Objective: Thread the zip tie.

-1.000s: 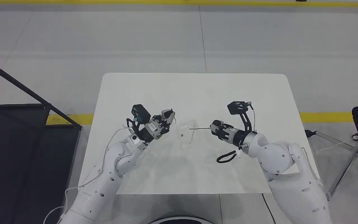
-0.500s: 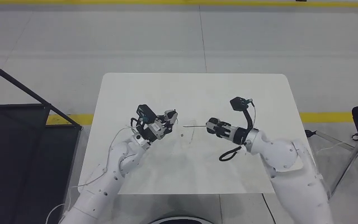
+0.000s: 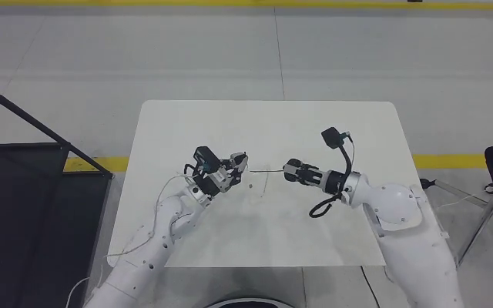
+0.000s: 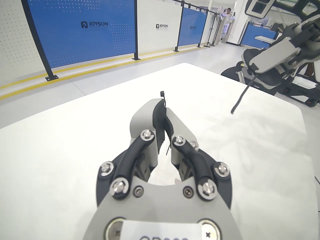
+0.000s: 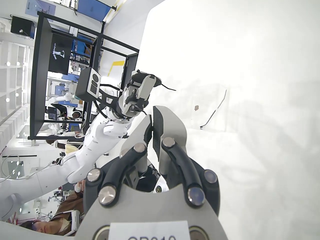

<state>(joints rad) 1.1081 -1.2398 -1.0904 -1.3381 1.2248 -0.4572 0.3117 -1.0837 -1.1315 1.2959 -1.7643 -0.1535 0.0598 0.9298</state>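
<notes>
While left fingers (image 4: 146, 117) pinch zip tie (image 4: 162, 94), right fingers (image 5: 172, 124) hold black strap (image 4: 240, 98).

Bright, even light. The table (image 5: 262, 38) glares, nearly washed out in the right wrist view; the railing (image 4: 135, 23) bows with lens distortion.

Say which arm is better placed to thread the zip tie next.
Right, probably. The right gripper is shut on the thin black plastic strap, whose free tip points toward the left gripper with a gap between. The left gripper is shut just behind the small black zip tie head.
</notes>
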